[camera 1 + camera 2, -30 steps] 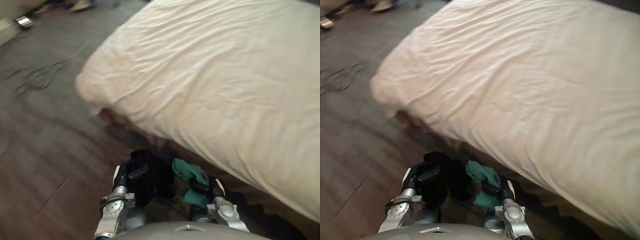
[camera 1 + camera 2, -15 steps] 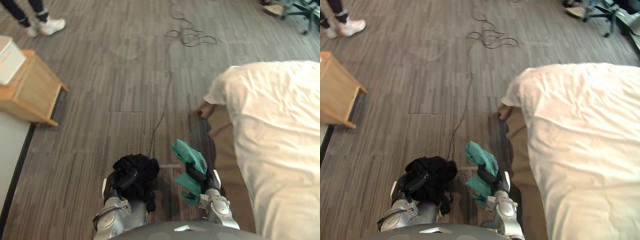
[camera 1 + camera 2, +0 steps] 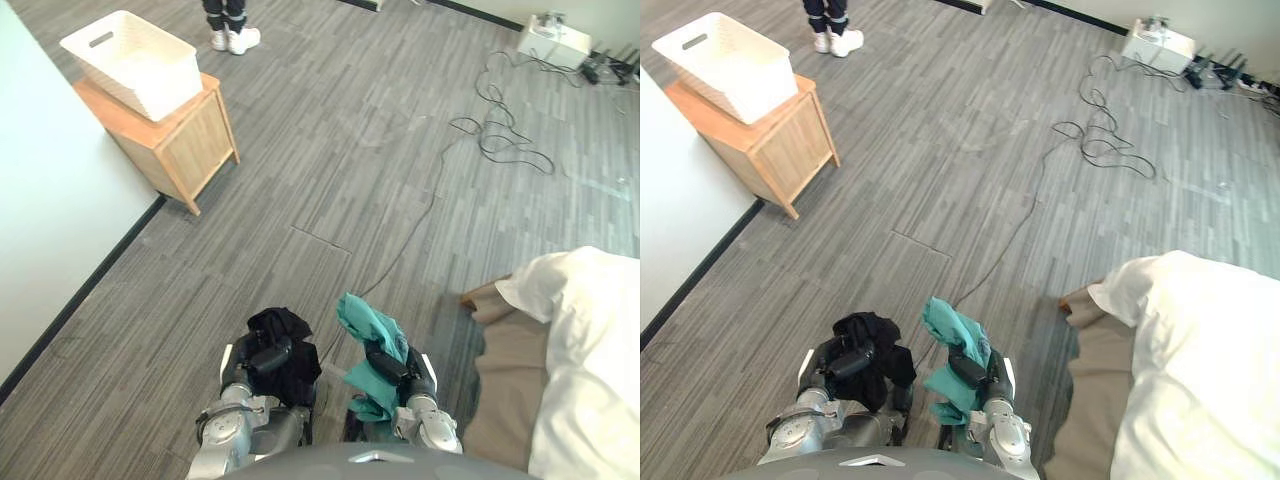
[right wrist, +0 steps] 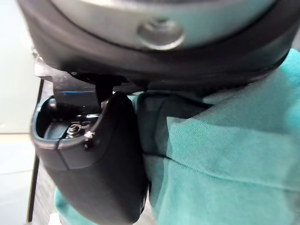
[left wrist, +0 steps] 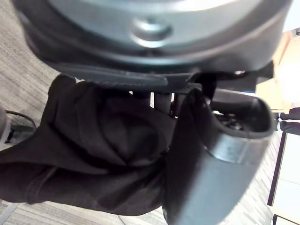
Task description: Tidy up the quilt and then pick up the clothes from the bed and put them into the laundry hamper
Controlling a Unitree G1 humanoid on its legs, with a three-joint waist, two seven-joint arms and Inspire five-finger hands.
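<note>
Clothes are in both hands: a black garment (image 3: 285, 340) is bunched in the closed fingers of the left hand (image 3: 255, 360), and a teal garment (image 3: 368, 330) is gripped by the right hand (image 3: 405, 375), its long axis upright, one end sticking up and one hanging. Open floor (image 3: 330, 170) stretches ahead. The white hamper (image 3: 135, 62) sits on a wooden bench (image 3: 175, 145) by the left wall (image 3: 50, 200), well apart. The quilt (image 3: 590, 350) corner lies near on the right.

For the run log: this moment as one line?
left robot hand: holds black garment | right robot hand: holds teal garment | white hamper: on wooden stand | quilt: on bed
</note>
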